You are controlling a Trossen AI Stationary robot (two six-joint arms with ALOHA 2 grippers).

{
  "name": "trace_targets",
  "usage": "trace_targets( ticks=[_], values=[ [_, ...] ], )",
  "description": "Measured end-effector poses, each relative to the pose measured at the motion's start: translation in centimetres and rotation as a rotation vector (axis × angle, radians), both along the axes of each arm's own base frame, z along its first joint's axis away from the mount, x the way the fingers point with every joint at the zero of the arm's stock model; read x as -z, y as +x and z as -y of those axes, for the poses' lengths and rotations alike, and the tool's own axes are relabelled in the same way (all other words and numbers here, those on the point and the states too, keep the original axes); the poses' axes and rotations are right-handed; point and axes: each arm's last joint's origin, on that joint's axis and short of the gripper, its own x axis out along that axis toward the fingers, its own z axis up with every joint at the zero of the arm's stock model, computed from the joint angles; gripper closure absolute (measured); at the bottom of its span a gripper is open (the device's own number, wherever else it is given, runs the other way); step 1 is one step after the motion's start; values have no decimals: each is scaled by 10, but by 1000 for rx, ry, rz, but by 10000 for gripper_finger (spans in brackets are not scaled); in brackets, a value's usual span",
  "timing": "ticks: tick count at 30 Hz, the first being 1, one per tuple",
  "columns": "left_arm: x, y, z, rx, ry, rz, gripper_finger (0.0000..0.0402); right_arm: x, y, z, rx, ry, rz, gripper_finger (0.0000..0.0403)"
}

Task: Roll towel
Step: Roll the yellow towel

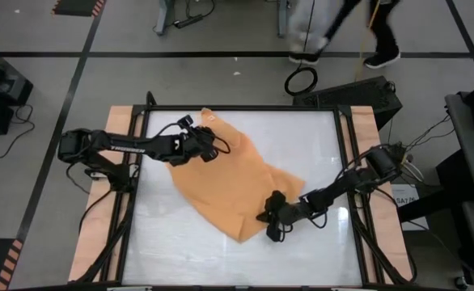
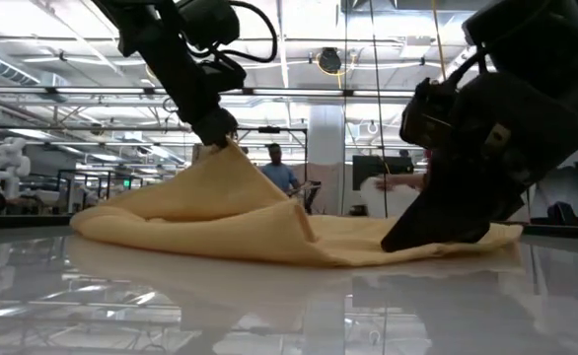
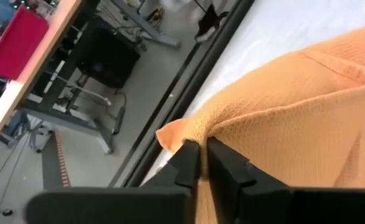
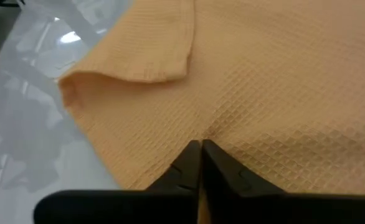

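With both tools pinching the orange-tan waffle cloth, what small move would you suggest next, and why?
Probably lift the right tool slightly, to match the left. The orange-tan waffle-weave towel lies rumpled and folded over on the glossy white table; the left tool holds its pinched edge raised, while the right pinches low near the tabletop, so lifting both would help spread it.

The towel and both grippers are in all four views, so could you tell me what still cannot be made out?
- Towel under the right gripper: high view, covered by the arm.
- Towel's far side: low view, behind its raised fold.
- Cloth between the left gripper fingers: left wrist view, hidden by them.
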Motion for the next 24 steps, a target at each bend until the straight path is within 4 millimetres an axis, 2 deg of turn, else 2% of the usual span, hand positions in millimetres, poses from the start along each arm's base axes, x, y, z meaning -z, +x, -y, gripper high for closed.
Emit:
trace_targets(
  ticks=[3, 7, 10, 12, 14, 17, 19, 21, 24],
  values=[
    [-14, -7, 5, 13, 11, 18, 293, -4, 8, -4, -8, 11, 14, 387],
    [-39, -26, 15, -8, 12, 21, 206, -12, 14, -9, -83, 36, 14, 391],
    [-56, -39, 23, -15, 12, 65, 161, -23, 18, -10, -137, 33, 11, 391],
    [-64, -41, 31, 65, -92, 147, 146, -34, 18, -6, -140, 0, -3, 387],
    [-66, -39, 42, 208, -272, 220, 142, -51, 19, 0, -150, -52, 2, 380],
    [-59, -34, 66, 374, -500, 242, 149, -71, 13, 13, -124, -189, -20, 371],
    [-47, -29, 86, 435, -553, 226, 161, -80, 6, 22, -94, -298, -56, 366],
    [-30, -25, 105, 469, -590, 187, 175, -85, 1, 31, -54, -387, -86, 363],
    [0, -21, 130, 454, -652, 113, 197, -82, -8, 40, -12, -471, -171, 362]
  ],
)
